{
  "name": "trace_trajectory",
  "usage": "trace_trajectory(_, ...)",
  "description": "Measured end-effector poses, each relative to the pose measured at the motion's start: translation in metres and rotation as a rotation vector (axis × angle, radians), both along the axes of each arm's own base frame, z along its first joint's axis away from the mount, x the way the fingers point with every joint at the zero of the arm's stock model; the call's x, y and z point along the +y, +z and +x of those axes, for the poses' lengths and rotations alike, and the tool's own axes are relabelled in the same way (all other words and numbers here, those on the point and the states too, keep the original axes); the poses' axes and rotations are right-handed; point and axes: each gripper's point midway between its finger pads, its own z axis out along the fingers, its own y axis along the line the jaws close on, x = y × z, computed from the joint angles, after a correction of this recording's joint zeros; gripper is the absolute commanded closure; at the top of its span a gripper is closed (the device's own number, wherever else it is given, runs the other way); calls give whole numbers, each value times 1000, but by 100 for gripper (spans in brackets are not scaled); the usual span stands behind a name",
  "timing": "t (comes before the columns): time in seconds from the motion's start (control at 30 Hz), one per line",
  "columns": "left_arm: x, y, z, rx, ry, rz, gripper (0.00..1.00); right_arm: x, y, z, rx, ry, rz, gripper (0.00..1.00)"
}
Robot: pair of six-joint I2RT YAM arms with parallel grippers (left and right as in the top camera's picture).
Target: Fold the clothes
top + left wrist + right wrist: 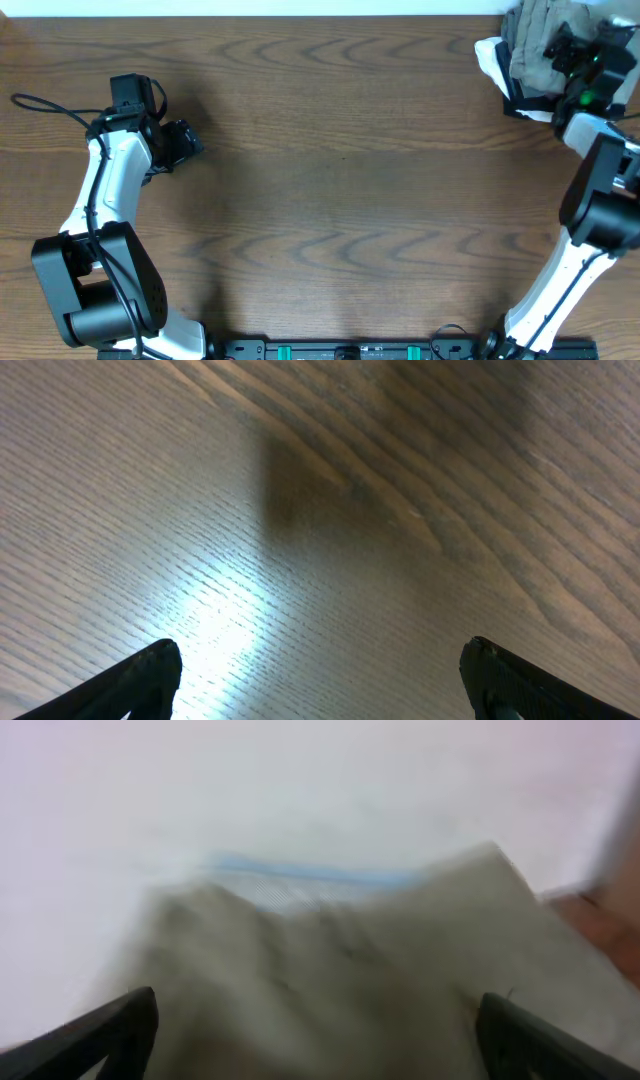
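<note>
The clothes (pixel 533 42), a pale khaki-grey bunched garment, lie on top of a pile at the table's far right corner. In the right wrist view they show as blurred pale fabric (pixel 340 935) that fills the space between the fingers. My right gripper (pixel 558 50) is open and hovers right over this fabric (pixel 318 1005), holding nothing. My left gripper (pixel 188 146) is open and empty at the far left, above bare wood (pixel 320 650). The garment's waistband and legs cannot be made out.
White and black folded garments (pixel 493 60) lie under the khaki one at the pile's left edge. A pale blue-striped strip (pixel 300 875) shows beyond the fabric. The brown wooden table (pixel 350 180) lies between the arms. The table's far edge runs close behind the pile.
</note>
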Motion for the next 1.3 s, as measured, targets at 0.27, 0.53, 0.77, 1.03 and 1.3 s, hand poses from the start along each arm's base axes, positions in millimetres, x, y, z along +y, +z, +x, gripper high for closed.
trace_trajectory(0.27,0,0,0,0,0,0,9,91,208,-50,-256,319,-19,1)
trace_trajectory(0.53,0,0,0,0,3,0,2,245,264,-118,-233,868,23,1)
trace_trajectory(0.77,0,0,0,0,3,0,2,358,253,-180,-149,1393,129,1)
trace_trajectory(1.03,0,0,0,-1,3,0,2,390,255,-211,-146,1578,124,1)
trace_trajectory(1.3,0,0,0,0,3,-1,2,387,247,-211,-199,1591,2,1)
